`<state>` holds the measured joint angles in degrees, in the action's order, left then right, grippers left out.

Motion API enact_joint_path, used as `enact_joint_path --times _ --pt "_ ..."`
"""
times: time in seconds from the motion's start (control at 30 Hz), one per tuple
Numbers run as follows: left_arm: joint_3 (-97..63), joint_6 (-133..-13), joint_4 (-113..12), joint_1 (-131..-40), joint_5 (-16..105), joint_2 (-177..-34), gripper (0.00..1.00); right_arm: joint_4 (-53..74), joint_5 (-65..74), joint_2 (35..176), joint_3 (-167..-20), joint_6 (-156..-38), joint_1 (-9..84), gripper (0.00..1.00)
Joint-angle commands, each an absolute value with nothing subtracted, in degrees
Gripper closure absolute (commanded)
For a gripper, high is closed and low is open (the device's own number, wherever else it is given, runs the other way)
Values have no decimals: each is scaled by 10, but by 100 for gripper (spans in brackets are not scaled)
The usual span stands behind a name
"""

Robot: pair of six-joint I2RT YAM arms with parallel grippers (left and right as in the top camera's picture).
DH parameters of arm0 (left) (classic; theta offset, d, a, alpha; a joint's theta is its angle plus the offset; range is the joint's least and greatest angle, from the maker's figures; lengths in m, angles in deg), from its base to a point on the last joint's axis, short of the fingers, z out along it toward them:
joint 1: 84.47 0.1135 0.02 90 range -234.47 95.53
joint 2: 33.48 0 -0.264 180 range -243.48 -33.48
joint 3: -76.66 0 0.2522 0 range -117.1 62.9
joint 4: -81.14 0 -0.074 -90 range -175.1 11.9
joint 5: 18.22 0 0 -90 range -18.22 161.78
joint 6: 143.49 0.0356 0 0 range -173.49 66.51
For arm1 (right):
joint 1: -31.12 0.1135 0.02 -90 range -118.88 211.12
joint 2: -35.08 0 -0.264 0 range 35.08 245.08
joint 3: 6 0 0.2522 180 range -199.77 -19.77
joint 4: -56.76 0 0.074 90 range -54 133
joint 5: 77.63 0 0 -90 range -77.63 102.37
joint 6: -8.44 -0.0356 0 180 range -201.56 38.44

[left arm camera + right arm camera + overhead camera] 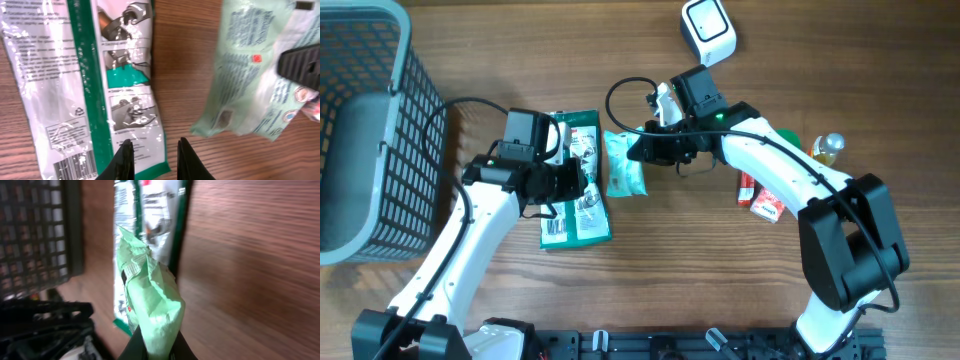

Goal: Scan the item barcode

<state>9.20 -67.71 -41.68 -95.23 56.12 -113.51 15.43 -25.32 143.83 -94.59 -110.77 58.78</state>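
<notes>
Right fingers point(131, 352) were pressed together on the pale green pouch point(150, 305). The right gripper point(156, 352) pinched it by one end, with the crumpled plastic bunched up between the pads. In the right wrist view the pouch stood up out of the grip and blocked most of the frame centre.

Left fingers point(125, 160) were only slightly apart, a narrow gap with nothing in it. The left gripper point(155, 145) hung above the right-hand edge of the green-and-white packet point(75, 75), over the strip where the packet ended and the bare wood table point(185, 60) began. I couldn't tell whether the tips touched the packet.

From overhead, the pouch point(625, 165) sat mid-table, just beside the packet point(575, 215) on its right. The right gripper point(642, 150) was on the pouch's upper right end and the left gripper point(575, 185) was over the packet. In the left wrist view the pouch point(250, 75) lay up and to the right of the left fingers, well clear of them, with a dark right finger point(300, 65) on its far edge.

The white scanner point(708, 28) was at the top edge of the table, beyond the right arm and apart from the pouch. The packet showed a barcode point(75, 165) at its near end, left of the left fingers. I couldn't make one out on the pouch. The grey basket point(360, 130) was at far left.
</notes>
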Motion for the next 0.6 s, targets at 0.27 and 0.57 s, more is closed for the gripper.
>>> enact_joint_path --times 0.27,0.57 --pt "117 -674 -477 -951 581 -1205 85 152 -108 1434 -932 -1102 614 53" --pt "117 -674 -518 -951 456 -1214 92 174 -74 1435 -931 -1103 610 37"
